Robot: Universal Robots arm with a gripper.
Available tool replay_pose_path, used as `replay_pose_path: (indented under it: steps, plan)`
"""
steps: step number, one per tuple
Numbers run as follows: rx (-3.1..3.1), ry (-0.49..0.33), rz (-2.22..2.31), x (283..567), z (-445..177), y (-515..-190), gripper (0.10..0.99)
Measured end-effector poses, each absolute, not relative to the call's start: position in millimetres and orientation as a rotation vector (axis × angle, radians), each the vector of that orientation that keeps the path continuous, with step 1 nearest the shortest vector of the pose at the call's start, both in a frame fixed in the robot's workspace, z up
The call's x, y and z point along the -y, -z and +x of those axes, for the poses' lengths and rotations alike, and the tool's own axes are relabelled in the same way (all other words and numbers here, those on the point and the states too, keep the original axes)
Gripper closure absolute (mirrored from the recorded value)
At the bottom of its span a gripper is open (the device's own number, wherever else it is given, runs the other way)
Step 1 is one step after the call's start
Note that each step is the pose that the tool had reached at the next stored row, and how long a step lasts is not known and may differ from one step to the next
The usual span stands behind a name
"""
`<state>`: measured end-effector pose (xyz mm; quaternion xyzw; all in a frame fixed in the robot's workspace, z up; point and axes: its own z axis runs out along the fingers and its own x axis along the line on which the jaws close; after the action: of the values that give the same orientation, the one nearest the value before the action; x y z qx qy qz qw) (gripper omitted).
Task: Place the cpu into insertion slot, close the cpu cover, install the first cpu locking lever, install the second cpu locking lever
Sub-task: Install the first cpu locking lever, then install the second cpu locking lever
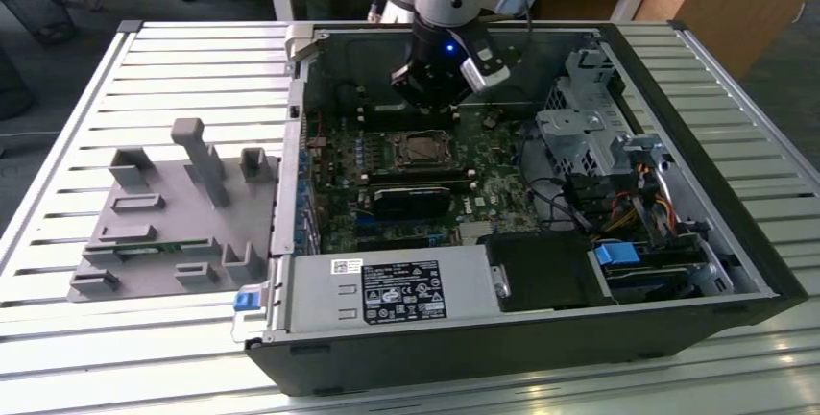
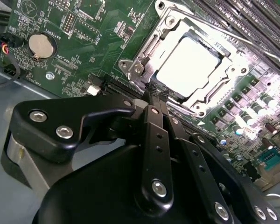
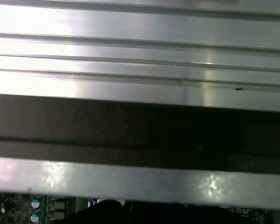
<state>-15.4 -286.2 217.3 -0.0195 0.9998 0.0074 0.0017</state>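
In the second wrist view the gripper (image 2: 155,93) fills the foreground, its two black fingers (image 2: 155,135) pressed together with nothing between them, the tips resting at the near edge of the cover (image 2: 147,49). Just past the tips lies the cpu (image 2: 189,65), its pale metal face showing through the cover's square window; it sits flat in the slot (image 2: 203,103), and the silvery cover lies down flat around it. Beyond the socket, dark memory slots (image 2: 252,23) run side by side, and off to one side a round coin cell (image 2: 41,45) sits on the green board (image 2: 84,28). In the exterior view the gripper (image 1: 429,108) hangs inside the open computer case (image 1: 717,271), just behind the socket, where the cpu (image 1: 418,150) shows as a small grey square inside its frame. A long black card (image 1: 413,200) lies nearer the camera than the socket. To the exterior view's left, a grey fixture (image 1: 173,213) stands on the slatted metal table (image 1: 77,357), well apart from the gripper. In the first wrist view, the table slats (image 3: 140,56) and the dark case wall (image 3: 140,126) lie crosswise
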Motion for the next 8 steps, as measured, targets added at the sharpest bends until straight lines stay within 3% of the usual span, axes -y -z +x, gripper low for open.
replay_pose_path:
  steps: [8]
  plan:
    - [-3.138,-0.023,-0.061,289.7,-14.3,-217.3,0.98]
